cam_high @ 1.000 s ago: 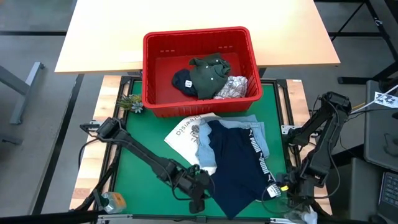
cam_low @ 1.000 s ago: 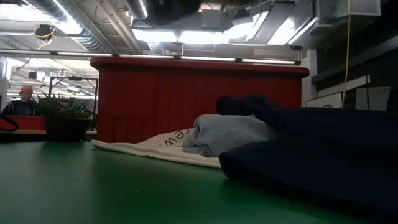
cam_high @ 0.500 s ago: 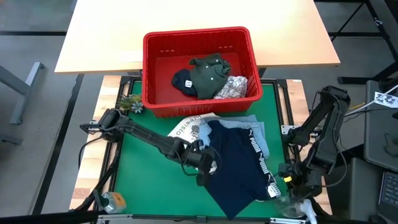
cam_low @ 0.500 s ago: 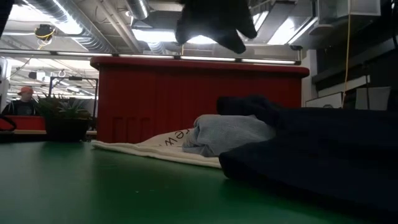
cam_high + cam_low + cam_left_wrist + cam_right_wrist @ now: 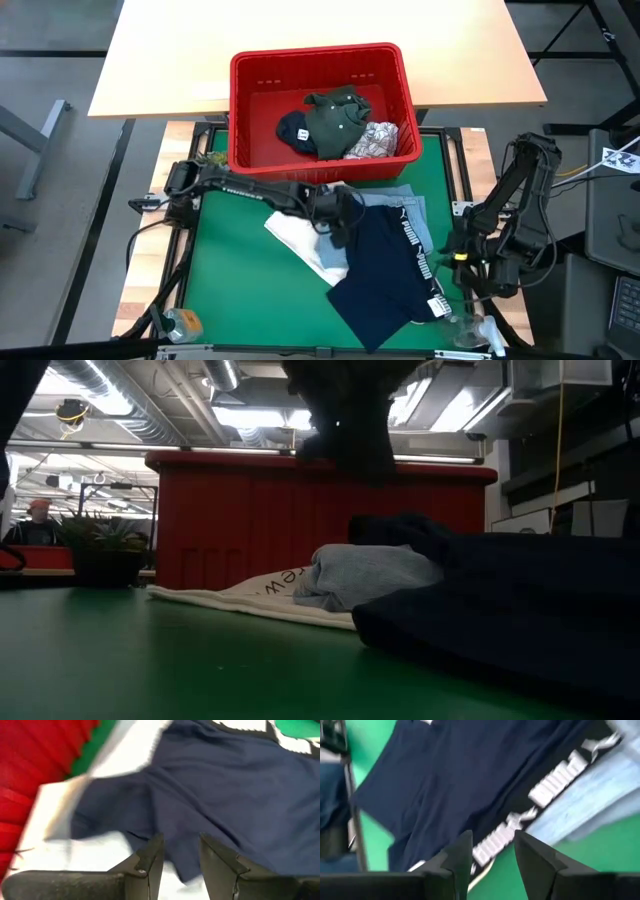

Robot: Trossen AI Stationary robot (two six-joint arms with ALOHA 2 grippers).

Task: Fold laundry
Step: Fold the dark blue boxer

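A navy garment (image 5: 385, 265) with white lettering on its band lies spread on the green mat, over light blue denim (image 5: 422, 215) and a white tote (image 5: 292, 238). My left gripper (image 5: 335, 218) hangs open above the far left part of this pile, its fingers (image 5: 150, 862) apart over navy cloth (image 5: 225, 790) and clear of it in the low view (image 5: 350, 420). At the mat's right edge my right gripper (image 5: 450, 258) is open, tipped down toward the lettered band (image 5: 555, 782). More laundry, olive (image 5: 335, 112), navy and printed white, lies in the red basket (image 5: 250, 120).
The red basket stands at the mat's far edge, with a wooden table (image 5: 170, 60) behind it. A small plant (image 5: 210, 165) sits at the far left corner and a round object (image 5: 180, 322) at the near left. Bare green mat (image 5: 240, 290) lies left of the pile.
My left gripper has swung from the mat's near edge toward the far edge and the basket, ending above the pile. My right gripper has drawn a little toward the far edge, risen and tipped. The garments lie as before.
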